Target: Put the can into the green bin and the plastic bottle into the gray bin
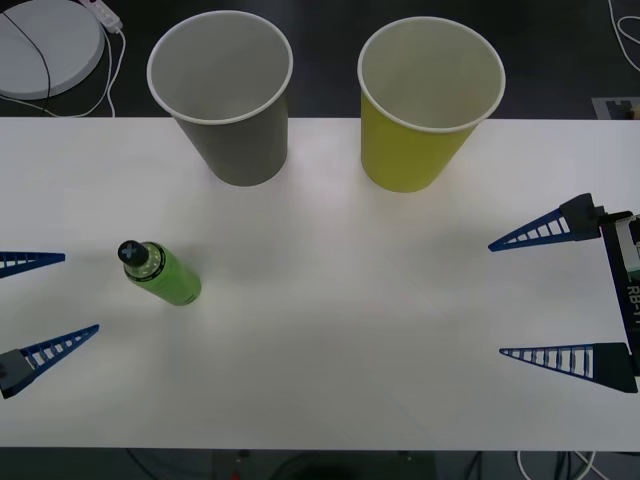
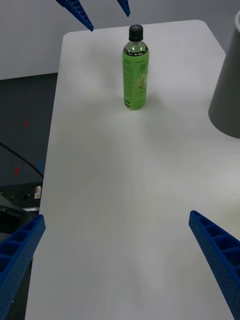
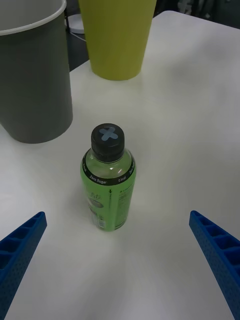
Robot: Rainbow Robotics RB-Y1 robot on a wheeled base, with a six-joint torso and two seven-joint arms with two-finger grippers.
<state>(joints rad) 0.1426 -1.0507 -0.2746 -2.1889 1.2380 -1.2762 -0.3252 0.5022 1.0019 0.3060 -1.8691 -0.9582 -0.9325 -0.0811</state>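
Note:
The plastic bottle (image 1: 160,274) (image 2: 135,70) (image 3: 107,190), bright green with a black cap, stands upright on the white table left of centre. Behind it stands the gray bin (image 1: 228,95) (image 3: 32,80) (image 2: 227,95), and to that one's right the green bin (image 1: 425,100) (image 3: 117,35). Both bins are upright with nothing visible inside. My left gripper (image 1: 80,292) (image 3: 118,214) (image 2: 107,17) is open at the table's left edge, a short way from the bottle and facing it. At the right edge, my right gripper (image 1: 496,298) (image 2: 117,216) is open and holds nothing. The can is out of view.
A white round disc (image 1: 45,45) with a cable lies off the table at the back left. The white table (image 1: 340,330) stretches bare between the bottle and the right gripper. Its front edge runs along the bottom of the front view.

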